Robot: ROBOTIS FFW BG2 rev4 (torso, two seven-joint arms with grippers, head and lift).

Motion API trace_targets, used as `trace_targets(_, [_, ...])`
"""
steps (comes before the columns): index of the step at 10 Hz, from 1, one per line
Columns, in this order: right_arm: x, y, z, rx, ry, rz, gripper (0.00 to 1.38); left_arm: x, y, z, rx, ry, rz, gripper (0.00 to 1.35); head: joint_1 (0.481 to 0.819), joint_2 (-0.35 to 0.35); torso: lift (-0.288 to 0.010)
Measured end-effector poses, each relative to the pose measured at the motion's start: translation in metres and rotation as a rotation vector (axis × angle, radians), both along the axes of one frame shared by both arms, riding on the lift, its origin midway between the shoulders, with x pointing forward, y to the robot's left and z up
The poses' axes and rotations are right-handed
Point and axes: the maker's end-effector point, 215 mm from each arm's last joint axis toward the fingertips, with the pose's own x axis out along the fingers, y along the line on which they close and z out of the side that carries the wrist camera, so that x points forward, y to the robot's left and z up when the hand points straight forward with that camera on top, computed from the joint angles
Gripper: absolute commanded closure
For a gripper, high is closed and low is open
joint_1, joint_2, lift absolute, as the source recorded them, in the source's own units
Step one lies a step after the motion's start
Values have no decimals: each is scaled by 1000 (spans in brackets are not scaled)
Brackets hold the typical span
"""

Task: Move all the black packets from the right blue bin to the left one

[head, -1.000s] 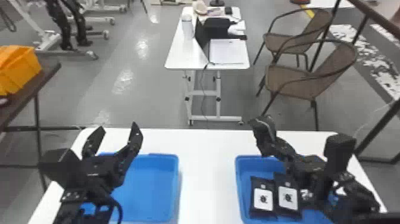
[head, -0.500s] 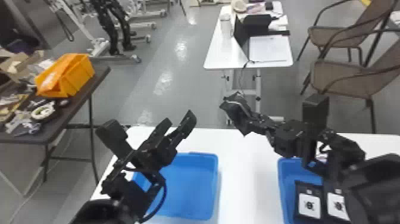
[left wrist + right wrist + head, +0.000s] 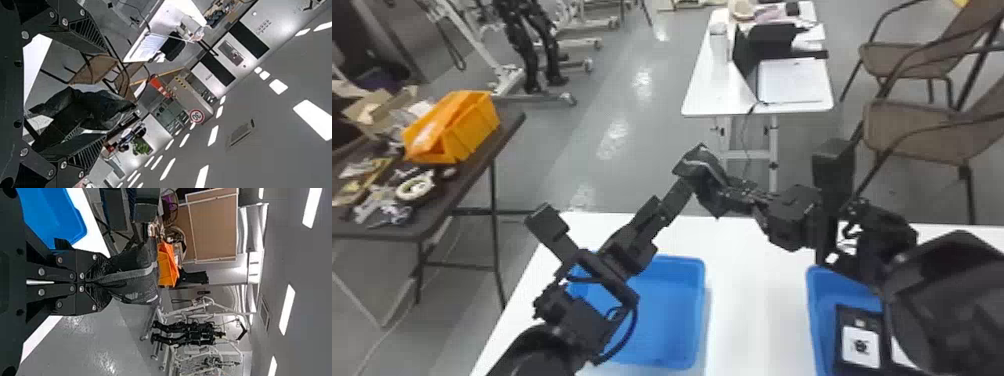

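Observation:
In the head view my left gripper [image 3: 670, 195] stands above the left blue bin [image 3: 699, 310], beside a black packet [image 3: 699, 166] held up over the table by my right gripper [image 3: 724, 194]. The left wrist view has my left gripper [image 3: 94, 98] open, the packet [image 3: 84, 107] between its spread fingers; contact cannot be told. In the right wrist view my right gripper [image 3: 98, 282] is shut on the packet's end [image 3: 135, 276]. Other black packets with white labels [image 3: 842, 332] lie in the right blue bin [image 3: 813, 310], partly covered by the right arm.
Both bins sit on a white table [image 3: 757, 300]. To the left, a dark table [image 3: 432, 220] bears an orange bin [image 3: 477, 122] and loose parts. Beyond stand another white table [image 3: 702, 95] and brown chairs [image 3: 917, 135].
The head view has swung left. My right gripper has brought the packet leftward, and the left gripper has turned and come close to it, narrowing the gap between the arms.

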Motion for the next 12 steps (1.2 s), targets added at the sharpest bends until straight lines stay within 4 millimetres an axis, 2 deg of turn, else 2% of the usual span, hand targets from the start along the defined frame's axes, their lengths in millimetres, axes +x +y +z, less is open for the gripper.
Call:
trace_targets(4, [-3,24,8,29,9,42,1268,13,-18,10,41,-52,-33,282,693,251,0])
trace_targets(7, [-6,34,5,46,35,63,1268,19,-10,8,123,-87,-4,283,691,266,0])
trace_targets(8, [-7,36,4,50,42,68,1268,21,-5,8,168,-99,14,334,691,272,0])
trace_targets(10, [-6,36,3,53,50,69,1268,22,-5,-3,196,-65,1,693,695,276,0])
trace_targets(11, [-6,37,2,53,53,71,1268,23,-9,-7,202,-47,-20,1317,695,272,0])
trace_targets(12, [-7,39,1,52,57,75,1268,24,-12,-9,221,-40,-31,1256,695,271,0])
